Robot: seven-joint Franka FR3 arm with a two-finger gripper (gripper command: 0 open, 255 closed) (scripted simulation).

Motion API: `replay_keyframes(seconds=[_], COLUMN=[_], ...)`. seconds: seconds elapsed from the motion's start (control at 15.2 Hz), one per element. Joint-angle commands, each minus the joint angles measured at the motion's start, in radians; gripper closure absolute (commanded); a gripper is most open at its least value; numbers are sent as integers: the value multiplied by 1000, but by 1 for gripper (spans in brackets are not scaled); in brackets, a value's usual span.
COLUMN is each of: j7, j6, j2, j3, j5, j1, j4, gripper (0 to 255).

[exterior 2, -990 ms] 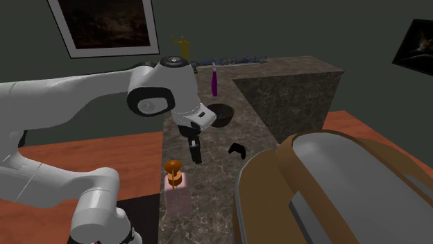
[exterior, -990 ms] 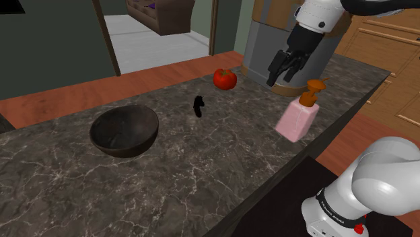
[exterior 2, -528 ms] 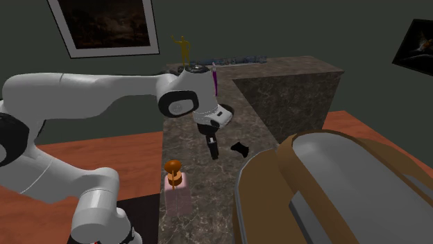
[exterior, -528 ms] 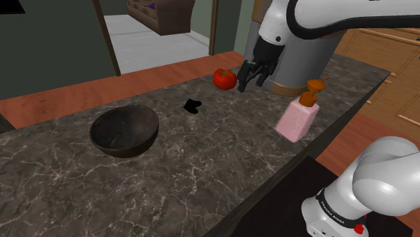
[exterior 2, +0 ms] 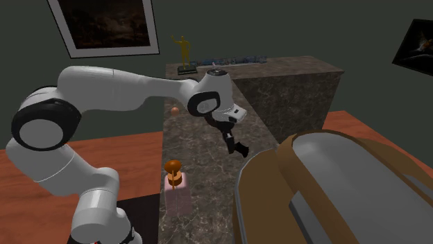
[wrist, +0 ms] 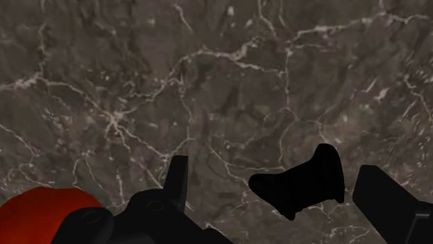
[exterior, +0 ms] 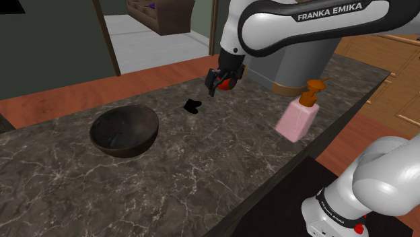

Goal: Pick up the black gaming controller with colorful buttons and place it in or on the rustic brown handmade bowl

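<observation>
Shoulder view: the controller (exterior: 192, 106) lies flat on the dark marbled tabletop (exterior: 202, 175), close to the far edge. The bowl (exterior: 124, 130) stands upright further along the same edge, well apart from the controller and with nothing in it. A pink soap dispenser (exterior: 297, 114) stands near the edge on the stand's side. A red tomato (exterior: 230, 83) sits near the far edge and is partly covered by the gripper (exterior: 214, 87).

The gripper hangs above the tabletop, between the tomato and the controller, close to the controller without touching it.

Wrist view: the fingers (wrist: 177, 180) stand wide apart and clasp nothing. The controller (wrist: 302, 184) lies on the tabletop (wrist: 208, 83) in the gap between them, nearer one finger than the other and touching neither. The tomato (wrist: 38, 208) shows outside the gap, beyond the other finger.

Second exterior view: the arm reaches out over the tabletop (exterior 2: 201, 180), with the gripper (exterior 2: 233, 144) pointing down at it. The dispenser (exterior 2: 175, 187) stands near the tabletop's end closest to the stand.
</observation>
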Motion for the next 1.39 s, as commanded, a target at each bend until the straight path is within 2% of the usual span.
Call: replay_keyframes(seconds=[0.0, 0.26, 0.79, 1.25, 1.32], j7=[33, 98, 114, 114, 114], j6=[42, 81, 175, 175, 175], j2=[81, 220, 273, 273, 273], j3=[26, 61, 61, 61, 61], j5=[-32, -104, -127, -127, -127], j1=[-1, 4, 5, 5, 5], j4=[41, 137, 93, 93, 93], gripper=[0, 0, 0, 0, 255])
